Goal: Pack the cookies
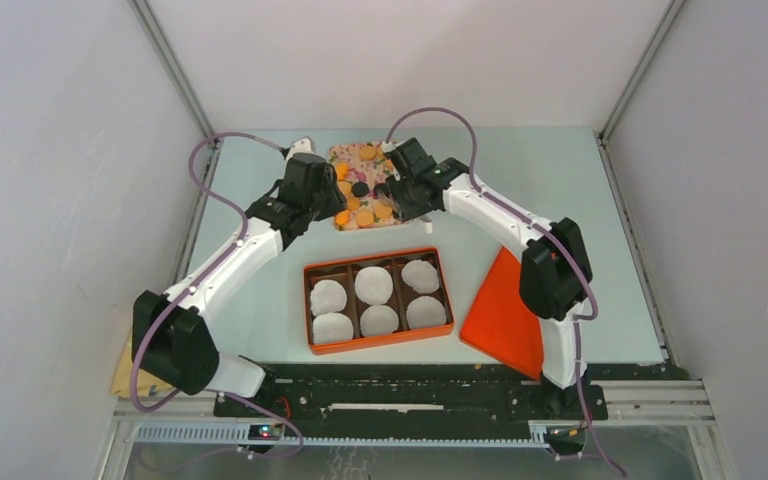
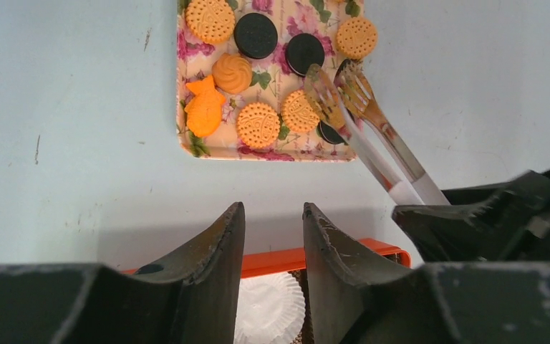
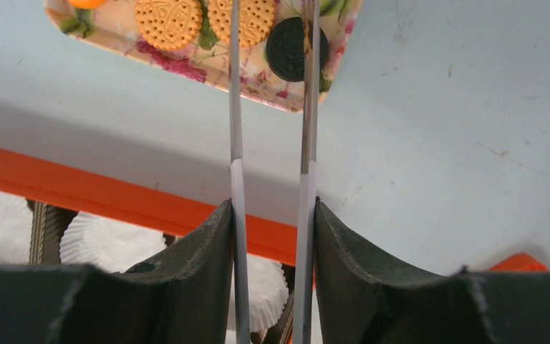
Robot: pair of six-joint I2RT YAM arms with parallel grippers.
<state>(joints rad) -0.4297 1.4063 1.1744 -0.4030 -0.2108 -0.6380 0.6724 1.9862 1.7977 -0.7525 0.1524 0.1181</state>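
Note:
The cookies lie on a floral tray (image 1: 343, 155) at the back of the table. There are round tan ones (image 2: 258, 125), black ones (image 2: 256, 35), a swirl (image 2: 232, 72) and an orange fish shape (image 2: 204, 107). My right gripper (image 3: 272, 208) is shut on a pair of metal tongs (image 2: 372, 136). The tongs' open tips hang over the tray's right side, and a black cookie (image 3: 291, 49) shows between their arms. My left gripper (image 2: 273, 211) is open and empty, at the left edge of the tray and to the left of the tongs.
An orange box (image 1: 378, 262) with several white fluted paper cups (image 1: 373, 285) sits in front of the tray, between the two arms. Its orange lid (image 1: 505, 310) lies to the right, near the right arm's base.

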